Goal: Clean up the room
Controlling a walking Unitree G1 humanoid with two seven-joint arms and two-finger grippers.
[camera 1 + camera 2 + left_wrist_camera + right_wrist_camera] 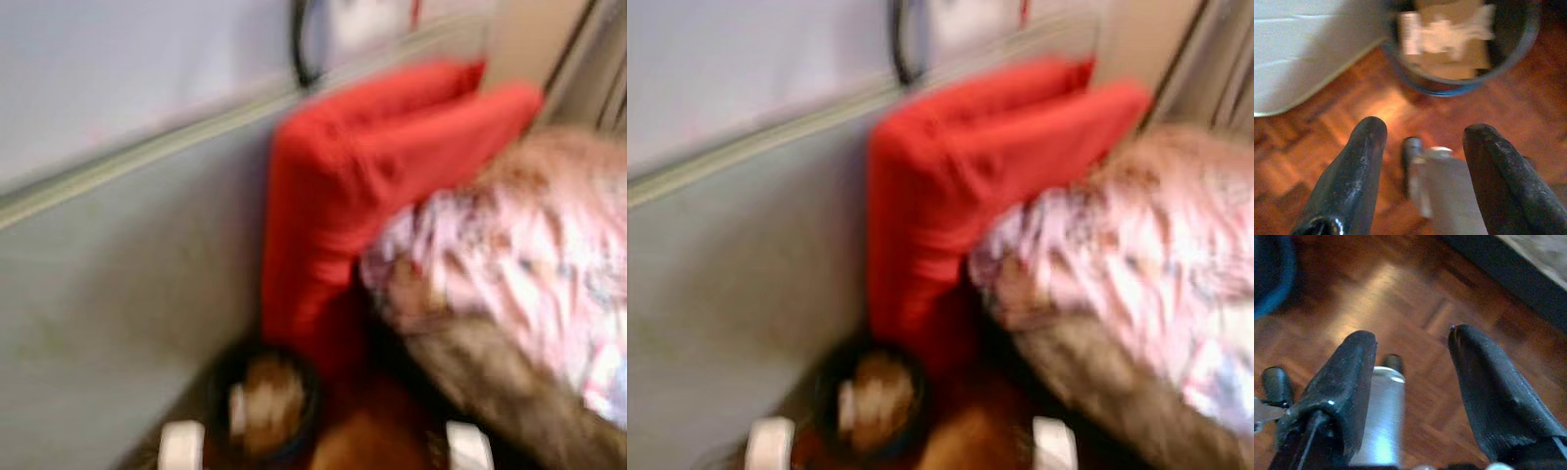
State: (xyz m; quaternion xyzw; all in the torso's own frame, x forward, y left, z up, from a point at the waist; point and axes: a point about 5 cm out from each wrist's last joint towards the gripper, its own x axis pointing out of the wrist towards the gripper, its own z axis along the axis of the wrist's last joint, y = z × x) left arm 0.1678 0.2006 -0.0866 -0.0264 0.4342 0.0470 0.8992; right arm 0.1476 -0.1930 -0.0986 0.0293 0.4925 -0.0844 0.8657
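Hanging over the wooden parquet floor [1312, 147], the left gripper [1422, 134] is showing both black fingers [1359, 166] spread apart w/ nothing between them; a silver arm segment [1447, 191] is lying below the gap. Just past the fingertips, a dark round waste bin [1518, 44] w/ a blue band at its base is standing on the floor, holding crumpled white paper [1444, 29] and brown cardboard pieces [1459, 63]; contents are blurred, so finer ID is not possible. A white panel [1303, 49] is meeting the floor beside the bin. The right gripper [1410, 338] is also hanging over the parquet, fingers [1488, 382] spread and gripping nothing, w/ a silver cylindrical part [1383, 416] showing under the gap. A dark edge of the bed base [1513, 284] is running across the far corner of that view. In the head views, heavily motion-blurred, the bin [265, 401] is sitting low in frame, near the foot of a red cushion [362, 196] that is leaning against the grey-blue wall [118, 245]. A pink patterned blanket [519, 255] is lying on the bed to the robot's right, touching the cushion, w/ a brown fabric [490, 382] under its near edge. Two white rounded robot parts [181, 446] are showing at the bottom edge.
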